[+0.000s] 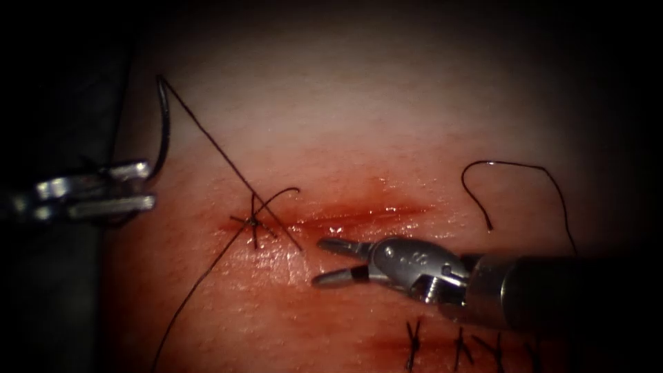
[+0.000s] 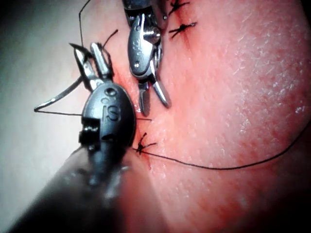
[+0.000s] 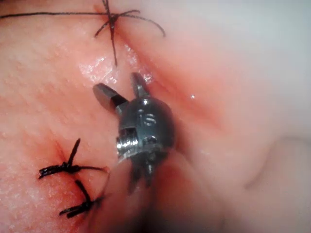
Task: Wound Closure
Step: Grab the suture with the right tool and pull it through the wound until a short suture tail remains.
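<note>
The dark curved needle [image 1: 166, 124] [image 2: 58, 97] is out of the tissue [image 1: 387, 124], up on the left of the cut [image 1: 366, 213]. My left tool [image 1: 150, 184] [image 2: 90, 53] is shut on it close to the end away from the thread. The thread [image 1: 207, 135] runs from the needle's free end down past a tied knot [image 1: 254, 221] [image 2: 142, 144] [image 3: 112, 18] at the cut's left end to the skin just below the cut; a tail from the knot trails toward the lower left. My right tool [image 1: 319, 261] [image 2: 155, 108] [image 3: 116, 82] hangs open just right of the knot and holds nothing.
A loose piece of thread [image 1: 514, 166] lies curled on the tissue at the right. Finished stitches [image 1: 414, 338] [image 3: 65, 167] sit below the right tool's shaft. Red fluid [image 1: 345, 220] wets the tissue along the cut.
</note>
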Tool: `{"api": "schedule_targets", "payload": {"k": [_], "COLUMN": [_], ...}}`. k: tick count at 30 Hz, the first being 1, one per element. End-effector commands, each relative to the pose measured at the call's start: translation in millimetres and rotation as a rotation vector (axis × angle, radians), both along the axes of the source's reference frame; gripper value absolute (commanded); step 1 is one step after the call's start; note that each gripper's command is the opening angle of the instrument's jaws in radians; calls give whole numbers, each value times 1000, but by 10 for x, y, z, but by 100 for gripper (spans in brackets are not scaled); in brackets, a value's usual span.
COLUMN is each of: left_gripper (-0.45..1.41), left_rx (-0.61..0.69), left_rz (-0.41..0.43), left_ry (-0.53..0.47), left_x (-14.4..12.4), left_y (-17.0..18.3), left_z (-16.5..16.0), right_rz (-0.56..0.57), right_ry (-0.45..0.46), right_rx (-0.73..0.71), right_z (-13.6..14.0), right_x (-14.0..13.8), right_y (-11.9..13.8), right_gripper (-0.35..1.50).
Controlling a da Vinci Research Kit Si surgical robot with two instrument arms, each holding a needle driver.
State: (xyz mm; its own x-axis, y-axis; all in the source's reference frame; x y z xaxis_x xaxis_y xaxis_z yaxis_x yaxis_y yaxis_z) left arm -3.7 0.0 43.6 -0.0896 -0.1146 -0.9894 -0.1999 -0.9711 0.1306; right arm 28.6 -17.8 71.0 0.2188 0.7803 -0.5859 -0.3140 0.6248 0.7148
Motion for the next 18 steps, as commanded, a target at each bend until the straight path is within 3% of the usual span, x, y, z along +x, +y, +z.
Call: {"api": "schedule_targets", "payload": {"k": [1, 5, 7, 8, 11, 18], "left_gripper": [-45, -45, -45, -45, -45, -45], "left_rx": [3, 12, 22, 29, 27, 31], "left_rz": [3, 17, 21, 26, 27, 29], "left_ry": [-3, -4, -10, -21, -24, -28], "left_x": [-5, -8, -8, -8, -8, -9], "left_y": [2, -22, -32, -36, -38, -51], "left_z": [6, 27, 38, 38, 35, 30], "right_rz": [-3, 3, 12, 15, 13, 9], "right_ry": [3, 3, -1, -7, -9, -15], "right_rx": [2, 8, 13, 2, -8, -28], "right_z": [1, -7, -10, -8, -6, -2], "right_x": [9, 18, 26, 34, 36, 37], "right_y": [-1, 1, 5, 7, 10, 15], "right_gripper": [66, 74, 98, 99, 84, 81]}}
